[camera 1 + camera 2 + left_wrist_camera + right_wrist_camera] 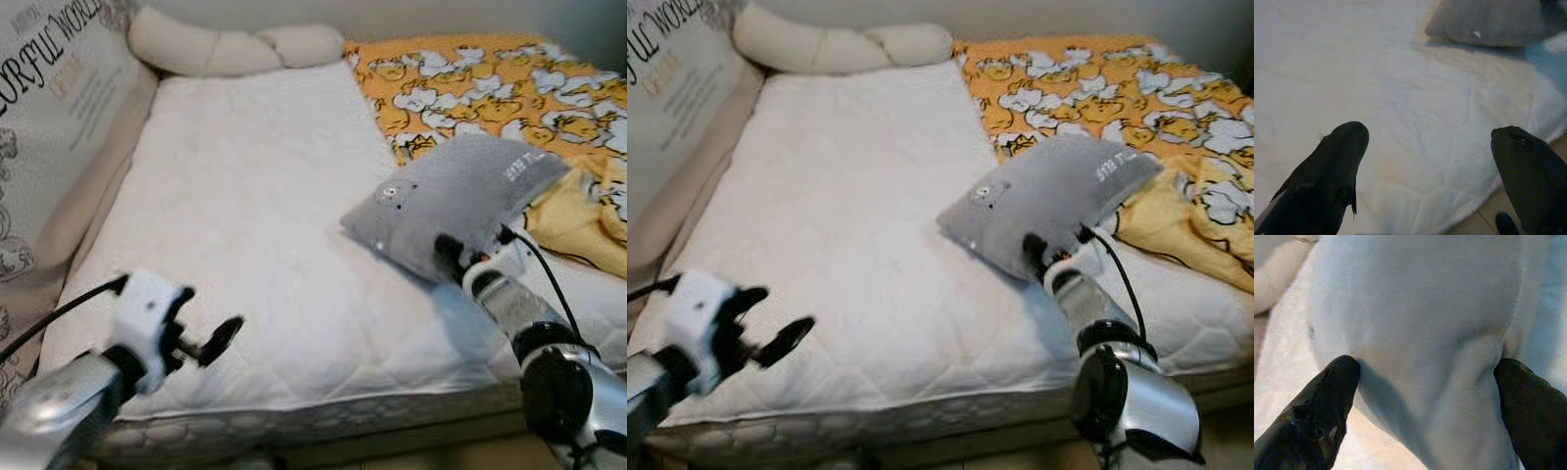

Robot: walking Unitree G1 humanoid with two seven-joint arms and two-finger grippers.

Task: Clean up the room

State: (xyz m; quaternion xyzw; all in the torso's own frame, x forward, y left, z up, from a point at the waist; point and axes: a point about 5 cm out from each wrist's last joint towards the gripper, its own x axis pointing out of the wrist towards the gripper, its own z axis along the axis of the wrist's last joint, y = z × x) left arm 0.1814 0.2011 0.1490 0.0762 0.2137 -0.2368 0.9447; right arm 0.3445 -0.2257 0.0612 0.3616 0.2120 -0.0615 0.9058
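Near the bed's front edge, the left gripper hovers with its fingers spread apart over the bare white quilted mattress, which lies open across the middle and left. On the right, the right gripper has its fingers open around a soft grey pillow with a small face patch, resting on the mattress. Beyond it lies a yellow patterned blanket, and a cream braided bumper lines the far edge.

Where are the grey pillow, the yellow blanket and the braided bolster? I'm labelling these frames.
grey pillow [460, 196]: left eye view, middle of its top face.
yellow blanket [490, 83]: left eye view, patterned middle.
braided bolster [225, 44]: left eye view, middle.
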